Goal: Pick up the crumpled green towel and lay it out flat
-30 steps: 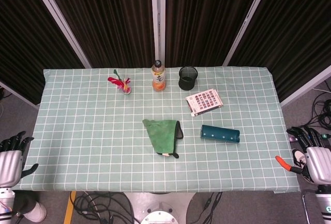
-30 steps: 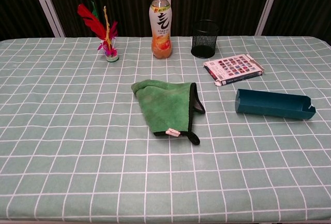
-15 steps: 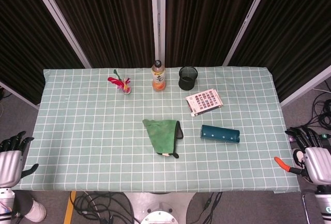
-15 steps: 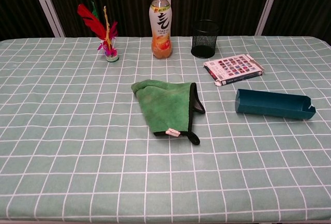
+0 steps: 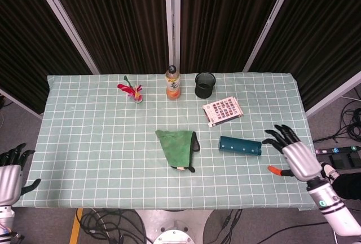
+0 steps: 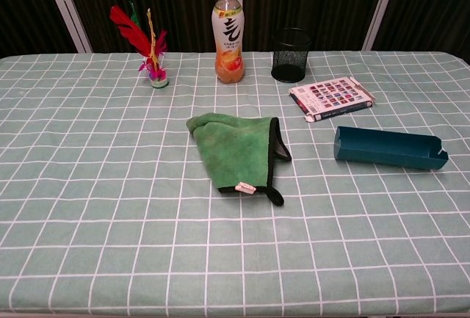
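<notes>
Off the table's (image 5: 84, 159) left edge, low in the head view, the left hand (image 5: 10, 168) hangs beside the cloth with dark fingers apart and nothing in them; its arm is cut off by the bottom of the frame, and the chest view does not show it at all. Toward the back of the table stands a small feathered toy (image 5: 133, 91) (red and pink plumes, clearer in the chest view (image 6: 147, 46)). Right of it is a bottle (image 5: 172, 83) of orange drink, upright, then a black mesh cup (image 5: 205, 84), whose inside cannot be made out. Near the table's middle lies the towel (image 5: 177, 147), folded on itself into a rough wedge with a dark edge along its right side and a small white tag at its near corner; what lies under the folds is hidden. A patterned box (image 5: 222, 110) rests flat right of the cup, its print too small to read. Nearer the front lies a teal case (image 5: 240, 145), its right end open in the chest view (image 6: 389, 147). Just right of the case, the right hand (image 5: 293, 154) hovers over the table, fingers spread and empty, an orange tip on its thumb; the chest view misses it, and its forearm runs out of the lower right corner.
</notes>
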